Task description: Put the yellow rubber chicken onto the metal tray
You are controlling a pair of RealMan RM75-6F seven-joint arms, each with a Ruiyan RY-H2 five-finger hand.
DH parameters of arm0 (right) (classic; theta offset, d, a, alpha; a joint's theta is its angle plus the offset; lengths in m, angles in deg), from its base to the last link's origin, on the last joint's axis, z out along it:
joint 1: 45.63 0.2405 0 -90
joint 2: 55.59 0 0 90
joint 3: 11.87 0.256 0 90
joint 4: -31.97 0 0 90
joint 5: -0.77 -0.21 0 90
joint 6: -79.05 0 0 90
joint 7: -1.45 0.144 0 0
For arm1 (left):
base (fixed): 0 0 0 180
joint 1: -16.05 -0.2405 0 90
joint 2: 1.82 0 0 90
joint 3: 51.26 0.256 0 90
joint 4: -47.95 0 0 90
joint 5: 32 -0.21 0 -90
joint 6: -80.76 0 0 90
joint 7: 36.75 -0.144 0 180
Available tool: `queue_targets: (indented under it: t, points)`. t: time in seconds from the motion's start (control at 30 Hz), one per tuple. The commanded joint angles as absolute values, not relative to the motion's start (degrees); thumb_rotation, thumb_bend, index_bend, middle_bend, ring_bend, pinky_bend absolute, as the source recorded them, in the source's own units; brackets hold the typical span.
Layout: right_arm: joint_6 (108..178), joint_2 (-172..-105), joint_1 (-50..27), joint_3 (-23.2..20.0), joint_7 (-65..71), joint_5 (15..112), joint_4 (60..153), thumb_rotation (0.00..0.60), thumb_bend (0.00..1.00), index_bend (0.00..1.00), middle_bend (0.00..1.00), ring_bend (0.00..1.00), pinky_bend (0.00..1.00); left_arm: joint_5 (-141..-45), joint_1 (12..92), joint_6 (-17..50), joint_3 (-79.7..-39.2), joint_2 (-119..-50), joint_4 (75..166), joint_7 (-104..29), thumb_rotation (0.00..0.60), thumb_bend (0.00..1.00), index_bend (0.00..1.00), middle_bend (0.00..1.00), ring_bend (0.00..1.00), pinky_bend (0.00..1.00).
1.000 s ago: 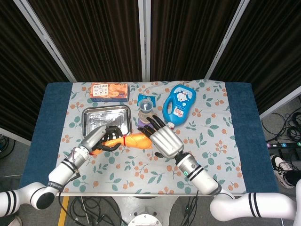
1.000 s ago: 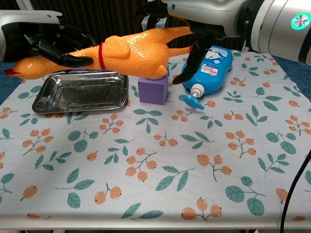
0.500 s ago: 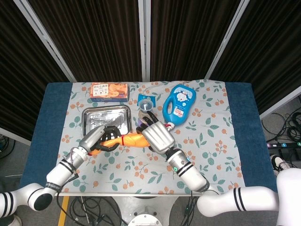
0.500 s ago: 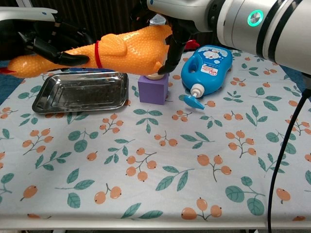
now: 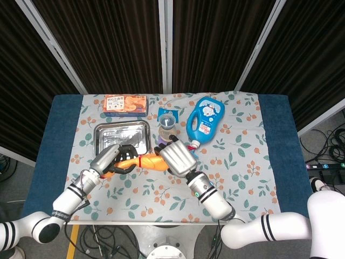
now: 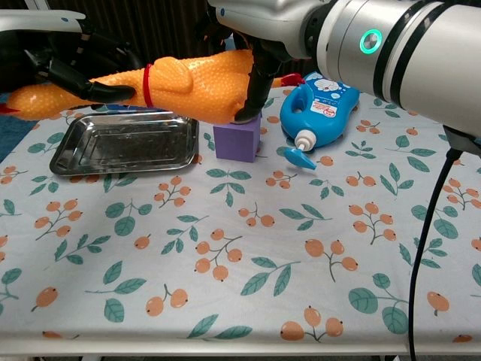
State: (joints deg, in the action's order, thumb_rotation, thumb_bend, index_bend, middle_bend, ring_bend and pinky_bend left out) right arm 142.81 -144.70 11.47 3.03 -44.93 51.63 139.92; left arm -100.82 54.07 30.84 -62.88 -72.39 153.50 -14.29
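Chicken (image 6: pixel 180 79) now almost where it was a second ago, neck over the metal tray (image 6: pixel 75 154). Left hand (image 5: pixel 110 159) grips its neck, right hand (image 5: pixel 175 157) clasps its body; I judge lowering comes next.

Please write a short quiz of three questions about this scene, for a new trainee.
1. True or false: the chicken already lies on the tray.
2. Which hand holds the chicken's neck end? A) left hand B) right hand C) neither
3. Fill in: the purple block stands between the tray and the blue ____.

Key
1. False. Both hands hold it in the air above the table; the tray has nothing in it.
2. A. The right hand grips the body end.
3. bottle. It lies on its side, its cap toward the front of the table.
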Motion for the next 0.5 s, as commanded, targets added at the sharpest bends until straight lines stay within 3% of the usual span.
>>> queue_targets:
  t: [0.03,0.17,0.27,0.37,0.43,0.5]
  points:
    - [142.58,-144.43,11.48,2.64,-44.44,51.94,140.18,0.6,0.9,1.0,0.94,0.7,0.28,-100.74,54.11,30.85,-63.0,-72.53,153.42,-14.3,0.6,0.79,0.74,0.79,0.72,0.86]
    - [142.02,-143.86,11.6,1.96,-43.77,51.9,140.56,0.6,0.96,1.0,0.98,0.74,0.29,-100.78,54.1,30.85,-63.05,-72.7,153.42,-14.46,0.6,0.79,0.74,0.79,0.72,0.86]
    - [142.35,-143.89,11.39,1.89,-42.52,52.68,140.22,0.6,0.94,1.0,0.99,0.74,0.29,-100.78,54.08,30.91,-63.04,-72.69,153.4,-14.56,0.6,0.79,0.74,0.79,0.72,0.86]
    - [142.87,-143.46,11.08,1.92,-41.65,53.26,139.95,0.6,0.68,0.9,0.92,0.64,0.25,-100.81,53.92,30.85,-62.95,-72.65,153.47,-14.58,0.6,0.79,0.74,0.79,0.72,0.86]
    - [143.63,-143.22,11.03,1.87,-42.26,53.24,139.93,0.6,0.43,0.72,0.79,0.51,0.22,-100.75,53.89,30.92,-62.95,-72.6,153.43,-14.57,0.6,0.79,0.74,0.79,0.72,0.86]
    - [145.12,-143.27,10.93,1.64,-43.64,53.41,140.02,0.6,0.12,0.5,0.61,0.37,0.2,-100.6,53.92,31.1,-63.02,-72.52,153.33,-14.49,0.6,0.79,0.74,0.79,0.72,0.86]
